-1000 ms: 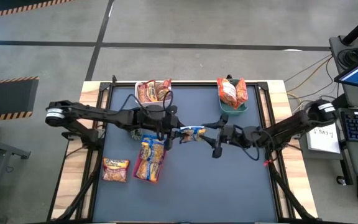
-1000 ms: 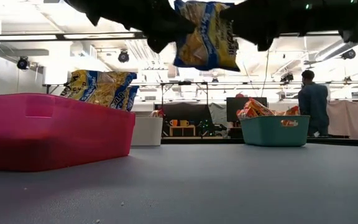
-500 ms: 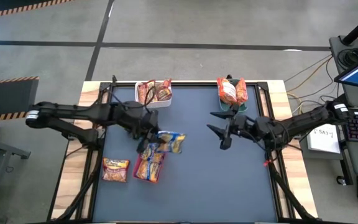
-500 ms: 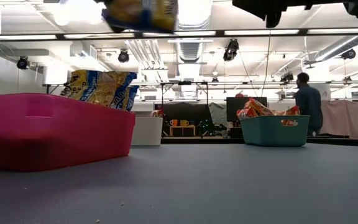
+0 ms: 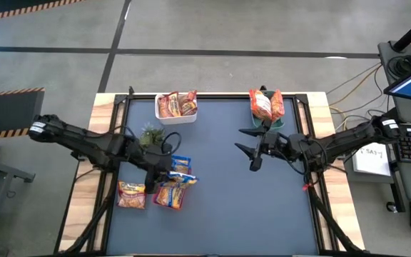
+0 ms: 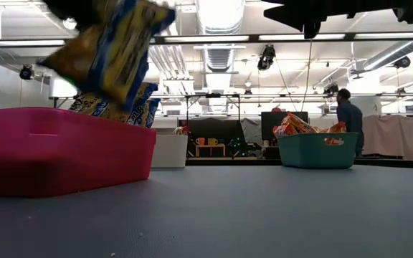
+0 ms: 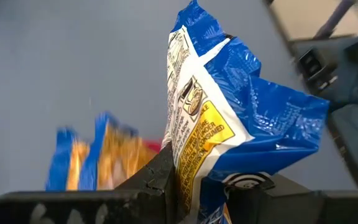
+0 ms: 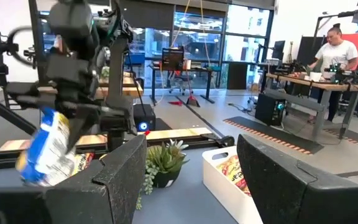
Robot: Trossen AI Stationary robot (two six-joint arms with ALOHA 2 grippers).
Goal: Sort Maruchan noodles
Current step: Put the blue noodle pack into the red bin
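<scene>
My left gripper (image 5: 165, 172) is shut on a blue-trimmed Maruchan noodle packet (image 5: 181, 166), held in the air over the red tray (image 6: 63, 152) at the table's near left. Several blue packets (image 5: 171, 193) lie in that tray. One red-trimmed packet (image 5: 132, 194) lies flat on the mat left of the tray. More packets fill the white bin (image 5: 177, 106) and the teal bin (image 5: 266, 108) at the far edge. My right gripper (image 5: 251, 149) hangs open and empty right of centre, its fingers (image 8: 120, 177) wide apart. My left gripper pinches one end of the blue-trimmed packet (image 7: 188, 180) between its two fingers (image 7: 157, 180). They come from the table's left, slanting down. The packet sticks out past the fingers, tilted and crumpled, lifted clear above the red tray (image 5: 164, 202).
A small green plant (image 5: 150, 135) stands just far of my left arm, between the white bin and the red tray. The mat's middle and near right are bare. Beyond the table, a person (image 6: 350, 125) stands in the room.
My left gripper has carried the blue-trimmed packet from the table's middle toward the left and near edge, over the red tray, tipping downward on the way. My right gripper has drawn back from the packet toward the right and risen a little.
</scene>
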